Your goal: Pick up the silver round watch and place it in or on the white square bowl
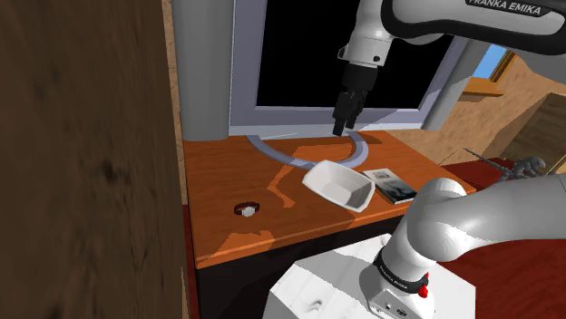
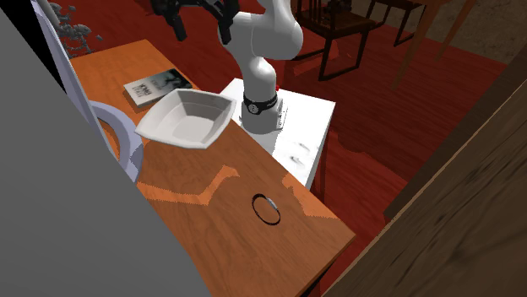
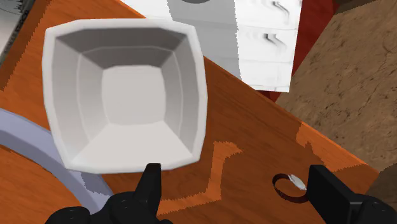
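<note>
Plainly, the step in hand was the reach for the watch; nothing had been grasped yet.

In the shoulder view the gripper (image 1: 343, 127) hung high over the far edge of the table (image 1: 227, 172), in front of a grey frame (image 1: 238, 91) round a black area. The watch (image 1: 246, 209) lay flat on the table toward that view's left, well apart from the bowl (image 1: 317, 174), which sat empty near the middle with a book (image 1: 390, 184) just beside it. From here I could not tell how the fingers stood.

In the second exterior view the watch (image 2: 267, 208) read as a dark ring with a pale face, near the table's front edge and close to the white stand (image 2: 300, 126). The bowl (image 2: 160, 126) stood between it and the book (image 2: 154, 87). This view gave the gap from watch to bowl more clearly than the shoulder view did.

In the wrist view the two fingers (image 3: 151, 183) stood wide apart with nothing between them that they touched; they held nothing. The watch (image 3: 289, 184) showed far below, near one fingertip, and the bowl (image 3: 200, 95) beyond the other. Here too the open spread was plain.

I judged that the next move called for carrying the hand over the watch, lowering it until the fingers straddled the small case, and then closing. The watch's low, flat lie would leave little to grip.
</note>
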Action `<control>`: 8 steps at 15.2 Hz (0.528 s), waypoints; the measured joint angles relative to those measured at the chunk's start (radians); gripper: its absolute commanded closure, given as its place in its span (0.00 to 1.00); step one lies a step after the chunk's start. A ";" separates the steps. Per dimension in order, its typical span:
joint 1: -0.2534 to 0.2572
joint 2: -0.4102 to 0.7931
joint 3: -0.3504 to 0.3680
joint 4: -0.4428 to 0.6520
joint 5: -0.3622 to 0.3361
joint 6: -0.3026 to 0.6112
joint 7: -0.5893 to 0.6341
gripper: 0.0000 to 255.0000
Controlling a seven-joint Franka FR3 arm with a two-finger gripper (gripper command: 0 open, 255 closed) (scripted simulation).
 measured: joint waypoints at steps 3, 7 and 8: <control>0.016 0.020 0.010 -0.015 0.001 0.043 -0.018 0.00; 0.067 0.078 0.052 -0.075 0.012 0.186 -0.064 0.00; 0.078 0.099 0.059 -0.080 0.011 0.219 -0.080 0.00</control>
